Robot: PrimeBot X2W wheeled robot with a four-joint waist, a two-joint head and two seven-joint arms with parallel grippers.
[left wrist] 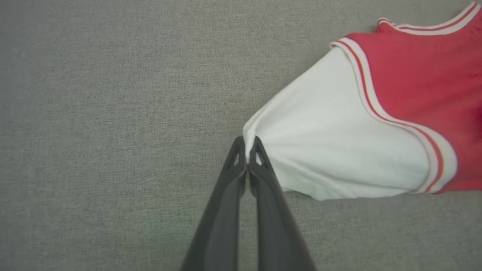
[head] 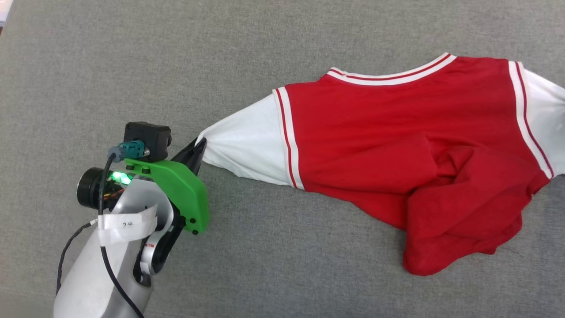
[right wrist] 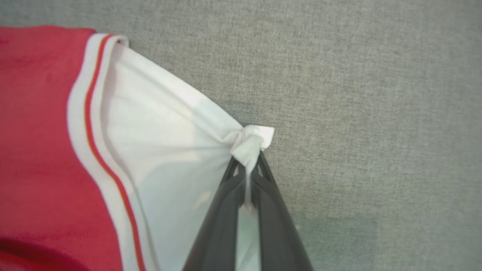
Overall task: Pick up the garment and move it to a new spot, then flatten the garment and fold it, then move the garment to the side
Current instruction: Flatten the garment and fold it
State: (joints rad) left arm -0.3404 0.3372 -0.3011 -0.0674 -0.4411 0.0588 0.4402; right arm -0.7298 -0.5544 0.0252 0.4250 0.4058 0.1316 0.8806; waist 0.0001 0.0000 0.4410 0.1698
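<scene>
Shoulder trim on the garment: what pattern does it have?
The shoulder trim is white with one thin red stripe; clearest in the left wrist view.

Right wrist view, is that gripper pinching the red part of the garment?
No, the right gripper is shut on the bunched tip of the garment at its white sleeve.

The left forearm [head: 95, 269] was a smooth silver-grey shell with a strip of white tape [head: 126, 223], marked in dark handwriting, wrapped round it. A bright green plastic bracket [head: 181, 187], fixed with small black screws, carried a black boxy camera [head: 147, 139] with a teal connector [head: 132, 149] and a black cable [head: 102, 194]. A green light [head: 120, 177] glowed beside a black cylinder [head: 88, 187]. The left gripper [left wrist: 247, 145] and right gripper [right wrist: 248, 160] each had two long dark grey fingers with small triangular cut-outs near the tips.
</scene>
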